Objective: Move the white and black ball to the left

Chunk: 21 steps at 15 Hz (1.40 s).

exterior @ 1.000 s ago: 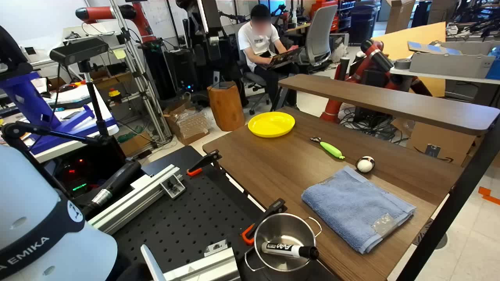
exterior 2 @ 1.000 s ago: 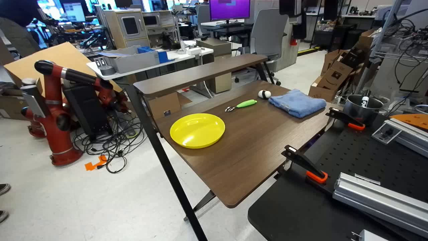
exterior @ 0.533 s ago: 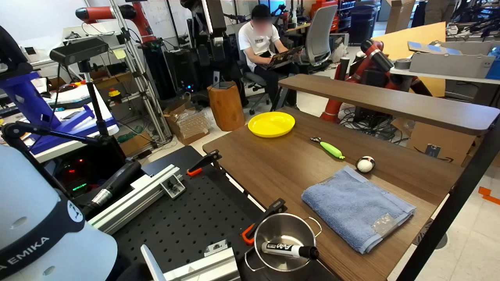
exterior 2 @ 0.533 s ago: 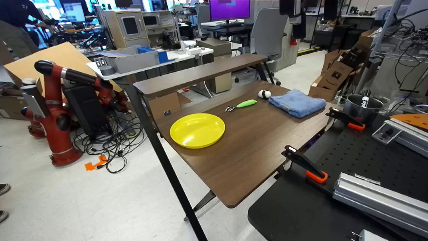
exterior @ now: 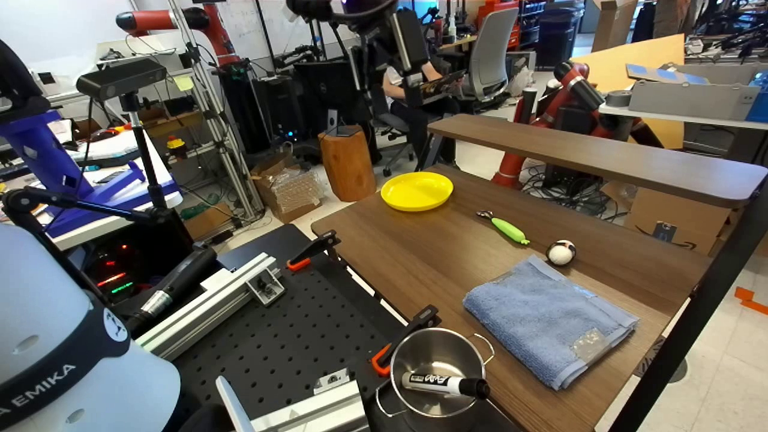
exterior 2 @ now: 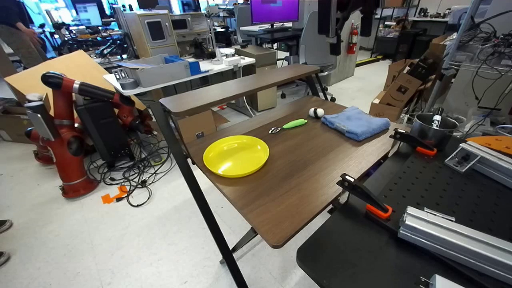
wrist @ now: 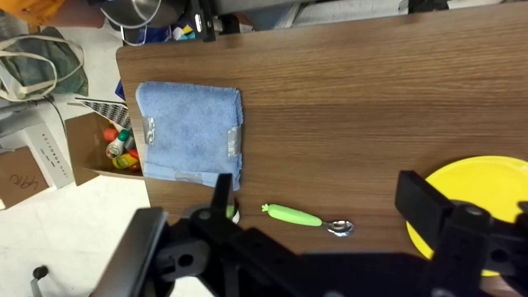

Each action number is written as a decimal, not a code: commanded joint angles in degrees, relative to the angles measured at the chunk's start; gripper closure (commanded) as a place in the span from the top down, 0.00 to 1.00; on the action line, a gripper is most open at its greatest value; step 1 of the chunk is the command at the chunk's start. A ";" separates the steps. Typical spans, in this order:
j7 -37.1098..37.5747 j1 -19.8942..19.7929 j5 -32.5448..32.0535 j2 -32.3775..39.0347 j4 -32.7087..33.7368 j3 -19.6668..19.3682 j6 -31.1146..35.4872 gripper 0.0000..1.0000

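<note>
The white and black ball [exterior: 561,252] sits on the brown table beside the blue towel's corner. It also shows in an exterior view [exterior 2: 316,113], white with a dark band. In the wrist view only a sliver of the ball [wrist: 236,217] shows; the left finger hides the rest. My gripper [wrist: 317,183] is open wide and empty, high above the table. Its fingers appear on either side of the green-handled spoon in the wrist view, with nothing between them. In an exterior view the gripper [exterior: 390,87] hangs in the air beyond the yellow plate's end of the table.
The green-handled spoon [exterior: 510,230] lies between the ball and the yellow plate [exterior: 417,192]. A folded blue towel [exterior: 549,324] lies by the ball. A metal pot [exterior: 441,336] holding a marker stands at the table's edge. A raised shelf [exterior: 588,156] runs along the table's long side.
The arm and gripper have moved right in the exterior view showing the robot base, now partly covering the seated person, and left in the remaining exterior view. The ball and table objects have not moved.
</note>
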 commanded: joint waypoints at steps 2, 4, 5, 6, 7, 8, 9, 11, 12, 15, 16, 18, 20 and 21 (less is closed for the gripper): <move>-3.00 -0.83 -4.18 7.12 2.09 -4.62 10.45 1.00; -5.65 -1.15 -3.30 10.80 3.25 -6.91 14.58 1.00; -7.40 -1.29 -2.52 12.89 4.26 -7.97 16.06 1.00; -8.83 -1.39 -1.89 14.78 5.26 -8.93 17.32 1.00; -10.99 -1.51 -1.42 17.01 6.86 -9.81 17.97 1.00; -12.13 -1.59 -1.06 18.81 8.13 -10.59 18.74 1.00; -13.47 -1.81 -0.59 20.97 9.85 -11.43 19.32 1.00; -16.99 -2.41 0.71 24.99 13.52 -12.61 19.95 1.00; -19.24 -2.91 2.14 27.16 15.59 -12.87 20.07 1.00; -25.89 -5.21 7.88 33.80 22.56 -12.36 18.37 1.00; -28.09 -6.11 9.97 35.89 24.81 -11.90 17.67 1.00; -32.32 -7.94 13.40 40.13 29.19 -11.00 16.14 1.00; -33.90 -8.62 14.34 43.65 32.73 -11.25 15.24 1.00; -34.34 -8.82 14.43 45.17 34.24 -11.54 14.77 1.00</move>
